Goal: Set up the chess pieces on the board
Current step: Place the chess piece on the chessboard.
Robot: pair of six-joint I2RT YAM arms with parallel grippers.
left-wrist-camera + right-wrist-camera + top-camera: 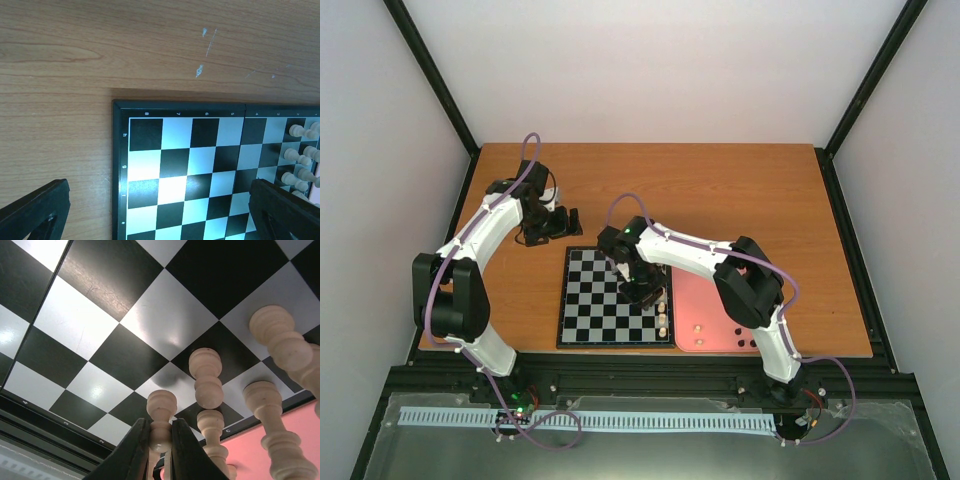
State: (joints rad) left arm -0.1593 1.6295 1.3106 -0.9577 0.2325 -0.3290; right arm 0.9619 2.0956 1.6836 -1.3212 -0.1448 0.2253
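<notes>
Left gripper [556, 226] hangs over the bare table [740, 190] just beyond the board's far-left corner, its fingers [35, 212] spread wide and holding nothing. From its wrist camera only bare table, the board's edge and empty squares lie between them. Parked there, it probably leaves the playing area free for the other arm.

To its right the board [585, 300] lies flat near the table's front edge, most of its squares bare.

Over the board's right side the right gripper [646, 291] is easing its grip on one cream piece [161, 422]. It pinches the head, so the wide base shows past the fingertips. A narrow pinch like this likely lets the piece go down among its neighbours without knocking them. Whether it already touches a square I cannot tell.

Other cream pieces [663, 316] stand upright in a close row along the board's right edge, just beside the held one. This is apparently the cream side's home end being filled.

Furthest right, touching the board, is the pink tray [715, 300]. It holds a few cream ones and some dark pieces [744, 343] near its front, probably waiting as the supply. By that, the setup looks well short of done.
</notes>
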